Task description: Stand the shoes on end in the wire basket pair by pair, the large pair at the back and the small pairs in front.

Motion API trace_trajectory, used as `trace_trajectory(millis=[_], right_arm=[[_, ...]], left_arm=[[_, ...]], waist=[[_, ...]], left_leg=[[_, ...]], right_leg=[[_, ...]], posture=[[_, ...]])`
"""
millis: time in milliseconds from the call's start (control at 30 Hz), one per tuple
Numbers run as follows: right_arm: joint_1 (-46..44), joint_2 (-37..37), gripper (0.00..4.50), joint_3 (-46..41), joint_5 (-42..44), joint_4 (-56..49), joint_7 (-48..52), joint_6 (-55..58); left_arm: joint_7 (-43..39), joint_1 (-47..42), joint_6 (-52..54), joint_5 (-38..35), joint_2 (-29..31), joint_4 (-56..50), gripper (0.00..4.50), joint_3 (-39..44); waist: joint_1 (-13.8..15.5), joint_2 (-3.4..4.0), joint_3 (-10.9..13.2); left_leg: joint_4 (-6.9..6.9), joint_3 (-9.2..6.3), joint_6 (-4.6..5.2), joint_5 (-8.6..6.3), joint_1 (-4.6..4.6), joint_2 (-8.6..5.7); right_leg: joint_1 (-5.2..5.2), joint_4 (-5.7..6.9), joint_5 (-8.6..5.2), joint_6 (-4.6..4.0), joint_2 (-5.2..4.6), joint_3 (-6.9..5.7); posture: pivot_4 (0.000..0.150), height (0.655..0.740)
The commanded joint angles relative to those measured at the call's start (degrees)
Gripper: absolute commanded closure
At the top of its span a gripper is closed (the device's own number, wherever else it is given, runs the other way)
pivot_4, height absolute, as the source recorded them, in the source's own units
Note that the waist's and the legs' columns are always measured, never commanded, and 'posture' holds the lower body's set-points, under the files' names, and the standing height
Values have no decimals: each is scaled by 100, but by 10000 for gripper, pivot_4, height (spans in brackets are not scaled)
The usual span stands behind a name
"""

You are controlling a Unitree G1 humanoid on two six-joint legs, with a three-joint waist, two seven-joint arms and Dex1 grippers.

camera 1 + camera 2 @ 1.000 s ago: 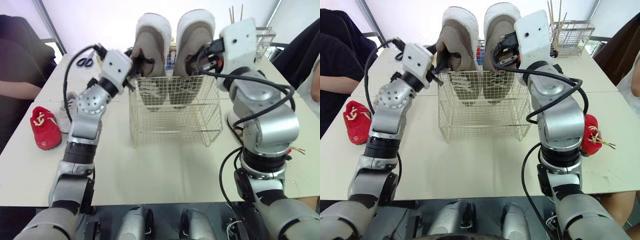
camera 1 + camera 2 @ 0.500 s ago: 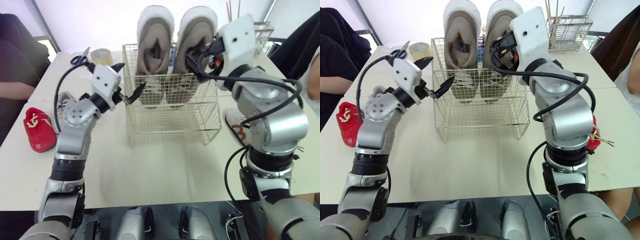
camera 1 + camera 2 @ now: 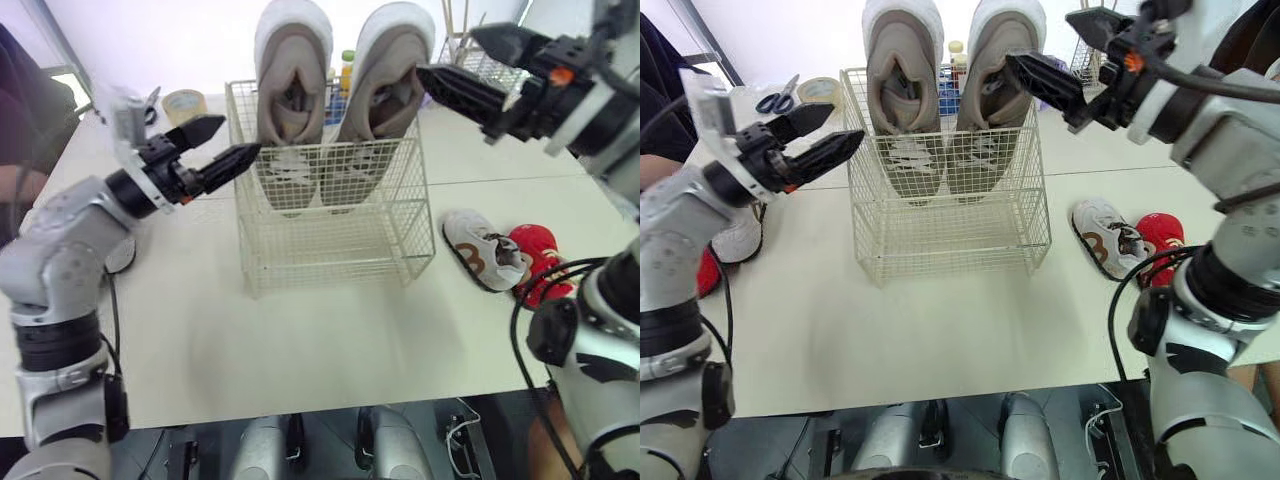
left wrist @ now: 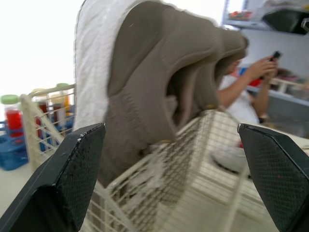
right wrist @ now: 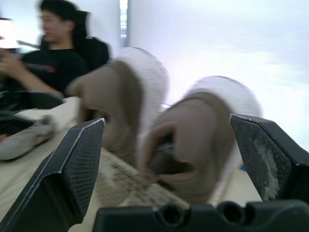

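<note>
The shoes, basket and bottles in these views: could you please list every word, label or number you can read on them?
No text can be read anywhere.
Small white shoe: a brown mark on its side, not clear enough to read as a letter or number.
Bottles behind the wire basket: any labels are too small to read.
Large grey shoes: no lettering visible.

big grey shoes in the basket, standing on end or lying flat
Standing on end: both big shoes are at the back of the wire basket, toes down, heels above the rim.
</note>
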Motion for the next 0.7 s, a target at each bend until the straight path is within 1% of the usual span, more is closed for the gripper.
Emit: trace_trajectory(millis=[33,133,267,400,500,600,700], right_arm=[[251,-724,412,-485,414,131,317,100],[875,-1285,412,-655,426,310,362,40],[2214,-1727,412,-942,259,231,435,-353],[3577,-1633,412,-1404,150,41,496,-883],[4364,-1482,412,-1710,134,-38,482,-1154],[5026,-1317,412,-1968,251,-234,482,-1250],[5689,-1031,412,-2184,328,-583,425,-1368]], left_arm=[[-413,-144,500,-785,480,-151,0,344],[-542,-198,742,-1226,678,-218,0,341],[-530,-275,984,-1759,649,-387,0,230],[-322,-196,1011,-2043,444,-640,0,44],[-146,-118,1006,-2260,235,-720,0,-29],[-37,-23,966,-2302,76,-751,0,-123],[-80,84,959,-2250,61,-831,0,-216]], waist=[[8,-11,7],[11,-14,9],[11,-17,10],[22,-18,11],[26,-18,11],[24,-19,11],[25,-19,11]], left_leg=[[0,0,-1,0,0,0],[0,2,-2,-2,1,-4],[1,2,-2,-1,2,-4],[3,6,-4,1,7,-4],[4,4,-7,4,10,-4],[6,1,-11,6,13,-4],[7,-4,-13,7,15,-1]], right_leg=[[0,-2,0,0,0,0],[4,-11,0,0,-4,2],[5,-8,0,0,-4,4],[8,-1,0,1,-3,7],[12,-1,-1,3,-1,7],[18,-2,-3,5,2,8],[19,-1,-3,4,8,10]], posture=[[1500,7400],[1500,7400],[1500,7400],[1500,7400],[1500,7400],[1500,7400],[1500,7400]])
